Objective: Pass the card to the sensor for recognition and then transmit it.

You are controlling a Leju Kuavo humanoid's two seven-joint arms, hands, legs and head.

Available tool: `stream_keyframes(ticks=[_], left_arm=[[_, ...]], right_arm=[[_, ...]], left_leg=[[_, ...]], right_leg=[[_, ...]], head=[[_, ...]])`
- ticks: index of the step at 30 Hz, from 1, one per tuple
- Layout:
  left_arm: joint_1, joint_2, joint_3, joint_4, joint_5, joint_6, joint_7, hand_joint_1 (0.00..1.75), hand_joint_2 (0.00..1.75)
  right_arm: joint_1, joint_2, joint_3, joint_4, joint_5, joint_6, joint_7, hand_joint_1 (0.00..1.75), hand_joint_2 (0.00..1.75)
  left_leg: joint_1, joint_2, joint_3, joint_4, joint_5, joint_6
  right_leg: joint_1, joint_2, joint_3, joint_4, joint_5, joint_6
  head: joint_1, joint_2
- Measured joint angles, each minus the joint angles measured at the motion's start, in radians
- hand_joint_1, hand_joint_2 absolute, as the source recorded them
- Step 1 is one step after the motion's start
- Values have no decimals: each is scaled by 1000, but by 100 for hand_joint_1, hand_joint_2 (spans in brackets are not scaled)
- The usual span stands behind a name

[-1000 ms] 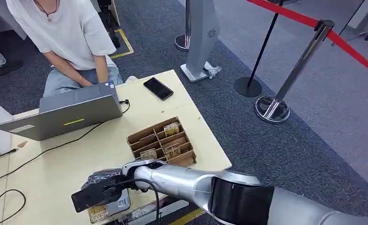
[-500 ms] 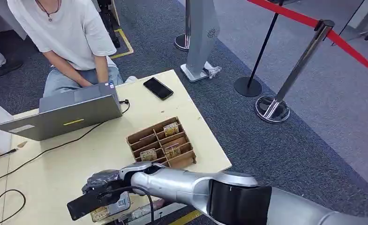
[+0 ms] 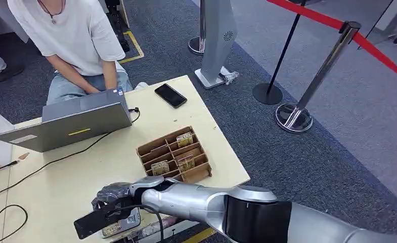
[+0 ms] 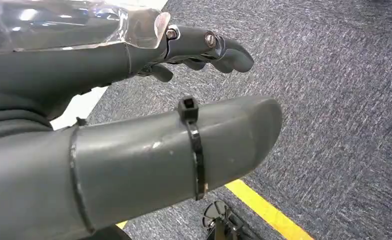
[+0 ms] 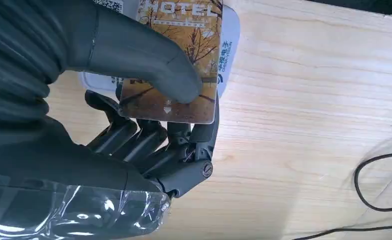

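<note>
- Head view: right hand [image 3: 116, 198], lower left of frame, holds the card [image 3: 116, 229] over the white sensor [image 3: 129, 221] at the table [image 3: 59, 177] edge. Recognition step looks underway; transmitting remains.
- Left wrist view: left hand [image 4: 134, 105] empty, fingers loosely apart above carpet.
- Right wrist view: thumb and fingers [image 5: 149, 142] pinch the card [image 5: 184, 55], upper centre, against the sensor [image 5: 228, 45].

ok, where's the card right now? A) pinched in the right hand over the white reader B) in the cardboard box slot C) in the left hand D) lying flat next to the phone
A: the right wrist view shows the right hand pinching the card between thumb and fingers, held over the white reader on the table.
</note>
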Motion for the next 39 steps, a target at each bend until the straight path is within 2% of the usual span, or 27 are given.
stream_keyframes(ticks=[15,21,29,39], left_arm=[[1,0,0,0,-8,-6,-9,0,0],[1,1,0,0,-15,-7,-12,0,0],[1,1,0,0,-21,-7,-11,0,0],[-1,0,0,0,-24,-5,-5,0,0]], right_arm=[[-2,6,3,69,69,-85,39,175,175],[-1,6,3,99,109,-145,60,175,175],[-1,6,3,122,116,-166,69,175,175],[14,14,4,143,205,-240,92,175,175]], left_leg=[[0,0,0,0,0,0],[0,0,0,0,0,0],[0,0,0,0,0,0],[0,0,0,0,0,0]], right_leg=[[0,0,0,0,0,0],[0,0,0,0,0,0],[0,0,0,0,0,0],[0,0,0,0,0,0]], head=[[0,0],[0,0],[0,0],[0,0]])
